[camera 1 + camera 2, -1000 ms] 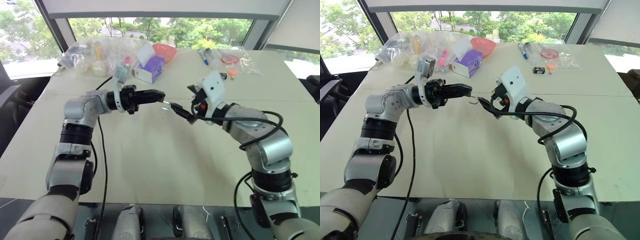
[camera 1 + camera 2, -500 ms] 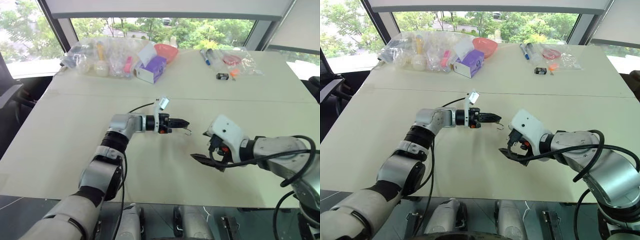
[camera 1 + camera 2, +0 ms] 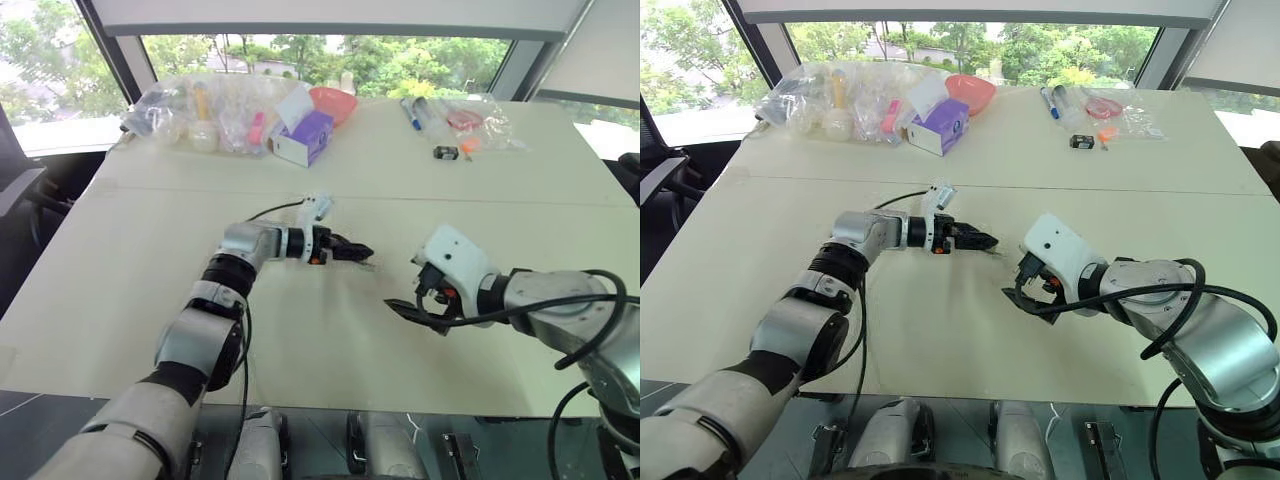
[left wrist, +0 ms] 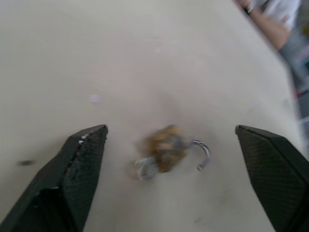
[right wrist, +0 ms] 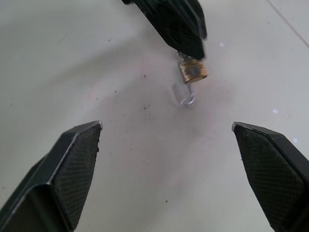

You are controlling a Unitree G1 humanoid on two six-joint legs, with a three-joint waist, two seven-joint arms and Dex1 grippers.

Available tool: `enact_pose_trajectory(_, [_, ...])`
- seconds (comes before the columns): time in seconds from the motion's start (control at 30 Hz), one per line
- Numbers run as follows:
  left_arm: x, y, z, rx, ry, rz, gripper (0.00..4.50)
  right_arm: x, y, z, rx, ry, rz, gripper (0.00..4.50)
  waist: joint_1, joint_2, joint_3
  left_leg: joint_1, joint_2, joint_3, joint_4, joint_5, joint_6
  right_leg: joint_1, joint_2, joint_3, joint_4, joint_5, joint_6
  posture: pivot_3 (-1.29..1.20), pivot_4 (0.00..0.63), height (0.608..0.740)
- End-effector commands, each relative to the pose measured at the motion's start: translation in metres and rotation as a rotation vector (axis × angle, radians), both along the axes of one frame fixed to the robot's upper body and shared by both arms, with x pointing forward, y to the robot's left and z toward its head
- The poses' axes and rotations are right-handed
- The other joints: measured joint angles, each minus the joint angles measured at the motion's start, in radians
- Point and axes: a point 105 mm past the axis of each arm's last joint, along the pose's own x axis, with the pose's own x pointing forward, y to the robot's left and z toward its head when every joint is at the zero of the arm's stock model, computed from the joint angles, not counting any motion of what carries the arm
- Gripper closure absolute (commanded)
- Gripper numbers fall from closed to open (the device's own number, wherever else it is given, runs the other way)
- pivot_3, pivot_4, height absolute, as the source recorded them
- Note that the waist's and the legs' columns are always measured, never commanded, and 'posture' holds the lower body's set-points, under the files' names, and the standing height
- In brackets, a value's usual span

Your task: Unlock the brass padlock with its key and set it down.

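The brass padlock (image 4: 166,150) rests on the beige table (image 3: 300,350), slightly blurred, with its thin silvery shackle (image 4: 203,152) swung open like a hook. A small silvery ring, the key (image 4: 144,168), sticks out of the body's other end. My left gripper (image 4: 170,129) is low over the table and open, one finger on each side of the padlock, touching neither. My right gripper (image 5: 166,125) hangs open and empty a short way off, pointing at the padlock (image 5: 194,71), which lies just under a left fingertip (image 5: 186,34).
Along the table's far edge lie clear plastic bags (image 3: 190,100), a purple box (image 3: 305,135), a red bowl (image 3: 330,100), markers (image 3: 412,112) and a small black-and-white object (image 3: 445,152). A black cable (image 3: 275,212) runs beside my left arm. A person's arm (image 4: 265,21) shows beyond the table.
My left arm came down to the table and its gripper opened, letting go of the padlock. My right gripper drew back from the padlock earlier and has stayed open.
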Motion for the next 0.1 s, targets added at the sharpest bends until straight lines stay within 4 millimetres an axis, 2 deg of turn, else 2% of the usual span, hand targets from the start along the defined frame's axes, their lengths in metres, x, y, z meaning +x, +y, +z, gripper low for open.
enact_pose_trajectory(0.03, [0.002, 0.017, 0.045, -0.034, -0.216, 0.005, 0.19, 0.009, -0.006, 0.008, -0.01, -0.085, -0.037, 0.0, -0.003, 0.0, 0.0, 0.0, 0.0, 0.0, 0.0, 0.0, 0.0, 0.0, 0.0, 0.0, 0.0, 0.0, 0.0, 0.0, 0.15, 0.734])
enact_pose_trajectory(0.1, [-0.006, 0.029, 0.057, -0.086, -0.246, 0.034, 0.19, 0.021, -0.008, 0.013, 0.033, -0.152, -0.091, 0.0, -0.004, 0.0, 0.0, 0.0, 0.0, 0.0, 0.0, 0.0, 0.0, 0.0, 0.0, 0.0, 0.0, 0.0, 0.0, 0.0, 0.15, 0.734])
